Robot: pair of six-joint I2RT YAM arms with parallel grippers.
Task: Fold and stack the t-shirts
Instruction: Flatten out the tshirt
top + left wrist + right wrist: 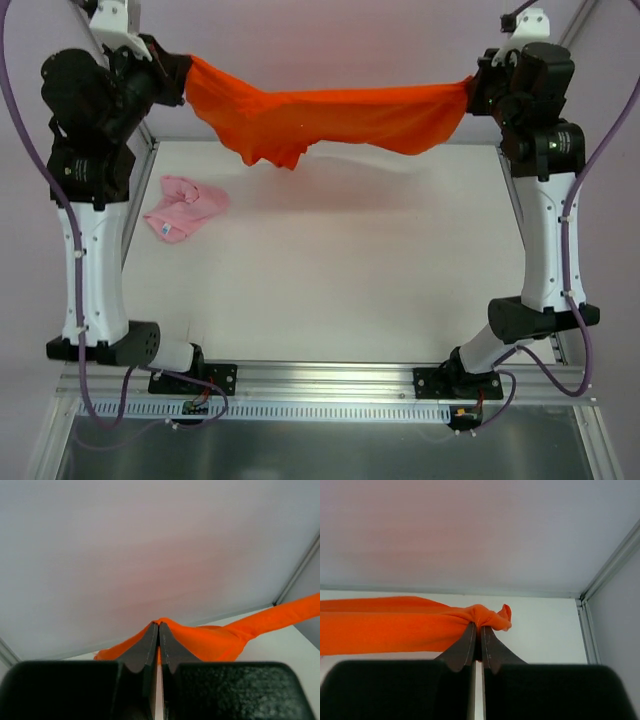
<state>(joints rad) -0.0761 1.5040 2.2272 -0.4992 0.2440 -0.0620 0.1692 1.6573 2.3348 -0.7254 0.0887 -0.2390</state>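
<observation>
You have the pink t-shirt (185,208) lying crumpled on the table (350,290), toward its left side. Above the table's far edge, the orange t-shirt (330,120) hangs stretched between your left gripper (158,628) and right gripper (479,627), both jaws pinching its ends.

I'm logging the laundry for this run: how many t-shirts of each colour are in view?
Orange-red t-shirt: 1
Pale pink t-shirt: 1
Total: 2
</observation>
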